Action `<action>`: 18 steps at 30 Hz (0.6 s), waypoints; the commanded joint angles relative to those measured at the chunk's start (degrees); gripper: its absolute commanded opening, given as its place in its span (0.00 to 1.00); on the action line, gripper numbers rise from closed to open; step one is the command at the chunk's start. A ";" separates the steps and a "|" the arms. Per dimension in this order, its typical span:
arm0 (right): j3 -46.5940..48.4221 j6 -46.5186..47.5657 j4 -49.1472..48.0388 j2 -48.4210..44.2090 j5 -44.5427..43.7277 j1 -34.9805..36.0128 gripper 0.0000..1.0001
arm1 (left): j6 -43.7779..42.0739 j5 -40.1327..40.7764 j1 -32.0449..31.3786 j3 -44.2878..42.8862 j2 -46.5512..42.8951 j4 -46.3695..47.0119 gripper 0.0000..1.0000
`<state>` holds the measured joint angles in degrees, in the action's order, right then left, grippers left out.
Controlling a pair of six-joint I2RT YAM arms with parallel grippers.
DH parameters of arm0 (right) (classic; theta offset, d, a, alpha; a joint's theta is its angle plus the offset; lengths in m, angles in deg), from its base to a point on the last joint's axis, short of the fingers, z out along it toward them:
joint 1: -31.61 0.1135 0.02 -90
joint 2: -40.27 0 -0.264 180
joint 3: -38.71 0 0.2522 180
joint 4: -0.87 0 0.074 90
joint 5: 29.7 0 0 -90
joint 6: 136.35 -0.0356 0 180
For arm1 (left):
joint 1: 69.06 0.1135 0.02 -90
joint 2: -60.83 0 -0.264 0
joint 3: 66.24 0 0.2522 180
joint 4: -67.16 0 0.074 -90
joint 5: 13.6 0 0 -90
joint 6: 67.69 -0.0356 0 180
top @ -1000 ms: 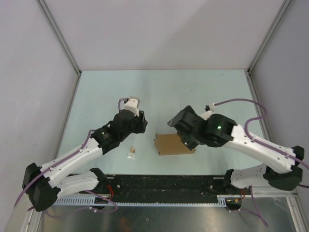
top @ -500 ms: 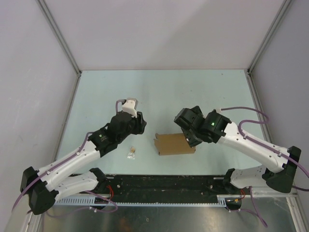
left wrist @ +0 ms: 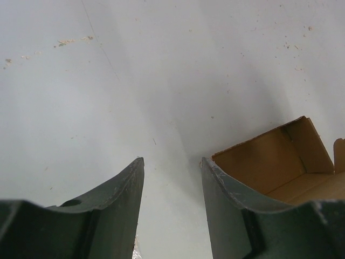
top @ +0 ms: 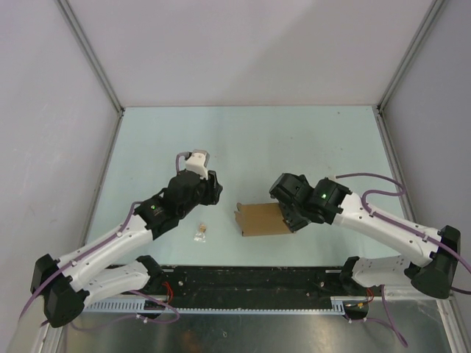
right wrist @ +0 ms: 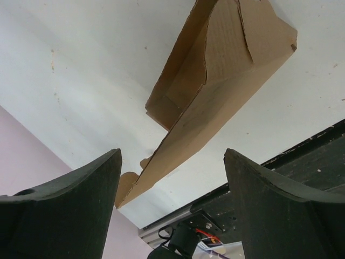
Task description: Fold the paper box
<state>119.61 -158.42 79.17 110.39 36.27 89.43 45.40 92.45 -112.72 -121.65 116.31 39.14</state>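
The paper box (top: 263, 218) is plain brown cardboard, lying partly folded on the pale table, with small tabs at its left end. The left wrist view shows its open inside (left wrist: 275, 162). In the right wrist view it (right wrist: 215, 70) stretches away beyond the jaws with a raised wall. My right gripper (top: 287, 212) hovers over the box's right end. Its jaws (right wrist: 172, 151) are open wide with nothing between them. My left gripper (top: 212, 190) is left of the box and apart from it. It (left wrist: 171, 160) is open and empty above bare table.
A tiny brown scrap (top: 201, 232) lies on the table left of the box, under the left arm. A black rail (top: 250, 279) runs along the near edge and also shows in the right wrist view (right wrist: 312, 156). Grey walls enclose the table.
My right gripper has swung lower and closer over the box's right end. The left arm shifted slightly early on, then stayed still. The box has not moved.
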 commanded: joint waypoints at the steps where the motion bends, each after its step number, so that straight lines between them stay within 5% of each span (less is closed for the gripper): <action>1: -0.69 0.54 -1.69 -1.31 0.56 -0.52 0.79 | 0.81 -0.50 0.77 0.43 0.24 2.04 0.52; 18: -4.64 2.73 -1.34 -5.79 2.50 -0.96 0.45 | 0.37 -1.11 1.47 0.43 1.29 2.57 0.52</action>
<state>115.08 -156.78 75.76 107.25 39.72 88.69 45.38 92.26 -111.98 -121.08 117.41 39.40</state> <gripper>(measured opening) 0.493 0.521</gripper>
